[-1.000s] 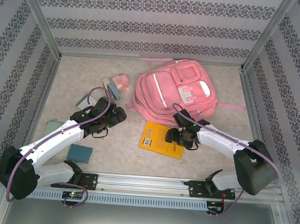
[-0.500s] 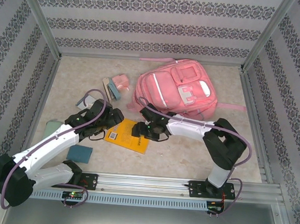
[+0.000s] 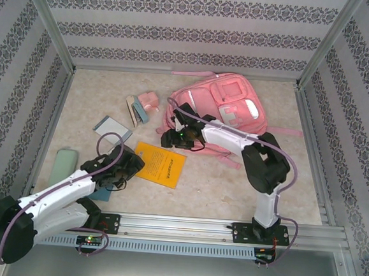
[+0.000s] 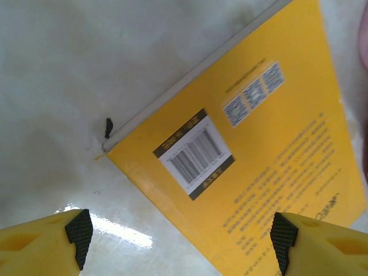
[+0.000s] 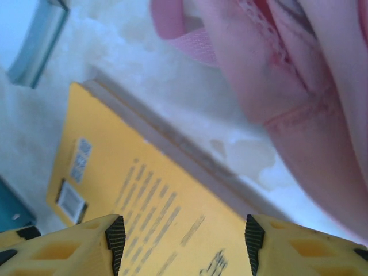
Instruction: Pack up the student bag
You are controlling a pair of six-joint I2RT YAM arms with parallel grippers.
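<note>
Hidden or unclear: in the overhead view, the right arm covers the lower-left edge of the large pink fabric student bag (image 3: 228, 106). The print on the flat yellow paperback book (image 3: 160, 164) is too blurred to read.
View differences: the left wrist view shows the book's barcode label (image 4: 195, 152). The right wrist view shows bag fabric at upper right.
Left end effector (image 4: 181, 233): spread wide, released, straddling the book's corner.
Right end effector (image 5: 183, 236): parted, grasping nothing, over the book; contact cannot be told.
Student bag: upper centre-right of the overhead frame, lying on the table (image 3: 265, 167).
</note>
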